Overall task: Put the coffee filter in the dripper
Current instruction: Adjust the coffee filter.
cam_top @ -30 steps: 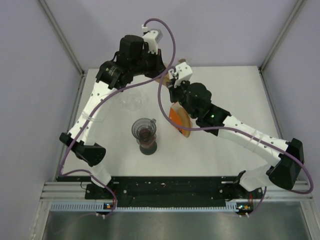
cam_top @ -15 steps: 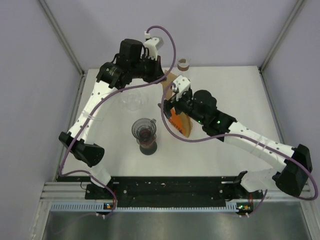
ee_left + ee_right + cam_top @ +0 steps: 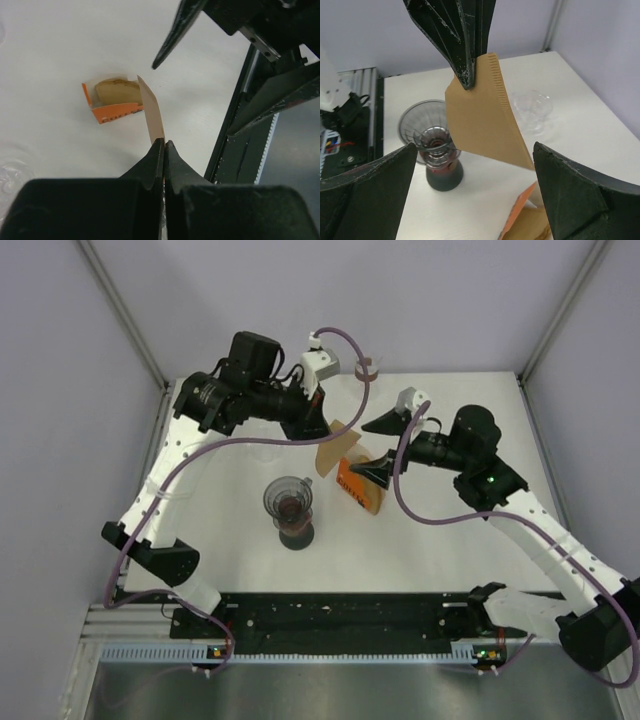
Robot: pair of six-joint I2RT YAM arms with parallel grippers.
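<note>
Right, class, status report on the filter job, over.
Left end effector shut on coffee filter, clear of orange box. Right end effector open, empty. Dripper unfilled, nothing over it.

Overhead view: bright, even, diffuse light from above, no hard glare. Counter (image 3: 450,530) reads clean white, with soft, faint shadows under the arms and beside the dripper (image 3: 288,502). Sharp across the frame; wall lines lean outward toward the corners.

Left wrist view: counter nearly washed out, little texture. Left end effector (image 3: 164,150) is a black, underexposed mass, soft at close range.

Right wrist view: right end effector (image 3: 475,147) dark and blurred at the lower corners. Coffee filter (image 3: 485,115) crisp and evenly lit, crimped edge legible. Glass vessel (image 3: 532,107) low in contrast against the white, with small highlights.
</note>
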